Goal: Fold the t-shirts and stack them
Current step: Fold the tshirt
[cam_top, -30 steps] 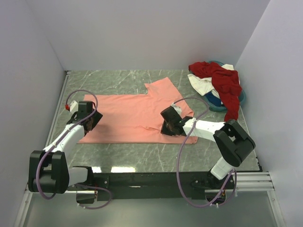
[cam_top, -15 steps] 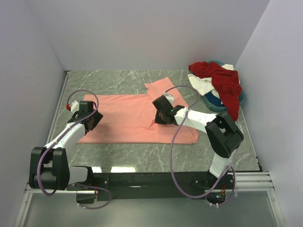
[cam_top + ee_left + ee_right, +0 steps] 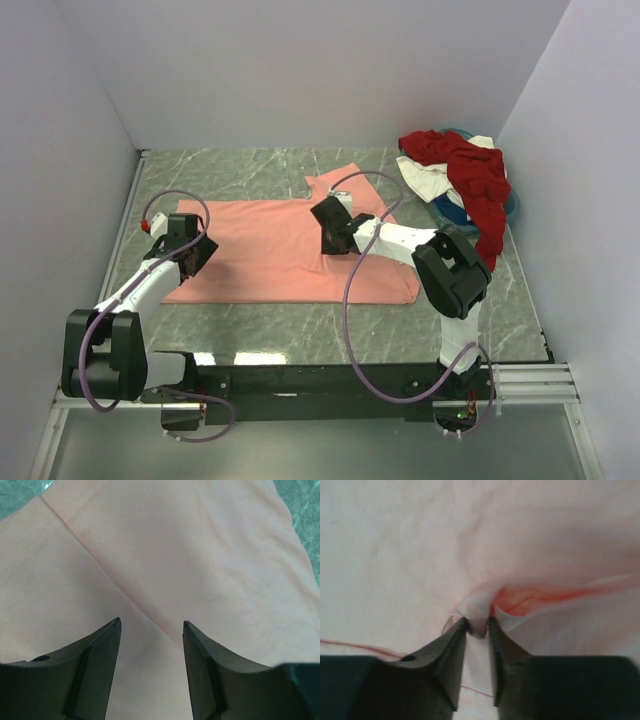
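- Right end effector [image 3: 477, 624]: jaws slightly open and opening, letting go of a small raised tuck of the salmon-pink t-shirt [image 3: 270, 250].
- Left end effector [image 3: 151, 625]: jaws partly open, holding nothing, low over the same shirt near its left edge.
- Salmon-pink t-shirt: lying on the counter [image 3: 250, 170] between the arms, already folded in half lengthwise.
- Dark red t-shirt [image 3: 475, 170], white t-shirt [image 3: 425, 180], teal-blue t-shirt [image 3: 460, 225]: heaped at the far right corner, apart from the pink one.
- Risk: another thin pinch mid-cloth may slip out on a lift or catch only the top layer.
- Risk: with the left side unheld, a pull would likely drag and wrinkle the whole shirt.
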You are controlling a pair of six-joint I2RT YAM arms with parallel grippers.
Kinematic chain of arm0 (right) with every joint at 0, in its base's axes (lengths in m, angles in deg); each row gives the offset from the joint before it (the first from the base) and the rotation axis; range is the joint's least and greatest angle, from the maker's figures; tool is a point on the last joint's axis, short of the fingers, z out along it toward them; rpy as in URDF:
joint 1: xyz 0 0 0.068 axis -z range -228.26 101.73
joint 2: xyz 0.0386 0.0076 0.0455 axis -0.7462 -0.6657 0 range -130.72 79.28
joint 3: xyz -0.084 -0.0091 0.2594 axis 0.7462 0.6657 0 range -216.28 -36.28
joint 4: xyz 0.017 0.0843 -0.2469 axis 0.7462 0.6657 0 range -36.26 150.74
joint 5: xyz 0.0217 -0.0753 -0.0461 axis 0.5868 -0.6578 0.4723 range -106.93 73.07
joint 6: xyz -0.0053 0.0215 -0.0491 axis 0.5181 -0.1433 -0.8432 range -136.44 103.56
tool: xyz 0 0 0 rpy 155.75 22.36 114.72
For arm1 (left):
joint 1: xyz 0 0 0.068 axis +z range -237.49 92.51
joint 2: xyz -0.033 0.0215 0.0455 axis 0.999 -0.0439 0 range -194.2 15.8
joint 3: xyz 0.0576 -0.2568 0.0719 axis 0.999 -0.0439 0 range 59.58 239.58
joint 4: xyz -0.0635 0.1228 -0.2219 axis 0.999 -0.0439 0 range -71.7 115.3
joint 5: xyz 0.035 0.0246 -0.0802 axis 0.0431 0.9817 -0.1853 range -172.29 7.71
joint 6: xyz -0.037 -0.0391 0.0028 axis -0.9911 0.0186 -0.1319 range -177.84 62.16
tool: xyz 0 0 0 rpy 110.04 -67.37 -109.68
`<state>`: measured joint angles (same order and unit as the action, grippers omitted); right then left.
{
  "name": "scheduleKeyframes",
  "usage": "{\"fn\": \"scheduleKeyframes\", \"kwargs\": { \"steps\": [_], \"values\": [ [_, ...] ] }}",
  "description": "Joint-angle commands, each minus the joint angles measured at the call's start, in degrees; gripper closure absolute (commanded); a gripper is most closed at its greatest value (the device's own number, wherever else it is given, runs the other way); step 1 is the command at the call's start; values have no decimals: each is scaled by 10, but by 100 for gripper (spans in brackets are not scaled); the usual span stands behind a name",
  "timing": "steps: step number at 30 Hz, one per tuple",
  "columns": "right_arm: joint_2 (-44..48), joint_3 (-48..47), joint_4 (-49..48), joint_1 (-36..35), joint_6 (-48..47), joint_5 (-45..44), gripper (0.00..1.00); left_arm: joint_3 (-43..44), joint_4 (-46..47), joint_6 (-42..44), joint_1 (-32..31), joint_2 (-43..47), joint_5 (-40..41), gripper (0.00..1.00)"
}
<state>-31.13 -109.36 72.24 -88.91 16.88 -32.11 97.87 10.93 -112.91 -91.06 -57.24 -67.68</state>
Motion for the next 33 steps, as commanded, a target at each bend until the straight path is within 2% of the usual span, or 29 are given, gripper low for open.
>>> {"fn": "scheduleKeyframes", "kwargs": {
  "steps": [1,6,9,12,17,24,33],
  "values": [
    [1,-27,-16,-3,-38,-21,65,18,18,10,-2,-3,-3,41],
    [17,-40,-21,1,-50,-18,57,39,20,12,-2,-14,-2,40],
    [36,-47,-23,24,-51,6,54,79,15,12,-2,-38,6,39],
    [53,-61,-21,63,-46,42,54,161,-8,8,-2,-82,37,38],
    [78,-84,-21,130,-45,79,55,272,-64,6,16,-181,94,39],
    [76,-119,-20,189,-51,115,55,449,-129,11,49,-336,136,48],
    [31,-149,-46,234,-50,154,55,628,-159,50,82,-522,141,54]
  ]
}}
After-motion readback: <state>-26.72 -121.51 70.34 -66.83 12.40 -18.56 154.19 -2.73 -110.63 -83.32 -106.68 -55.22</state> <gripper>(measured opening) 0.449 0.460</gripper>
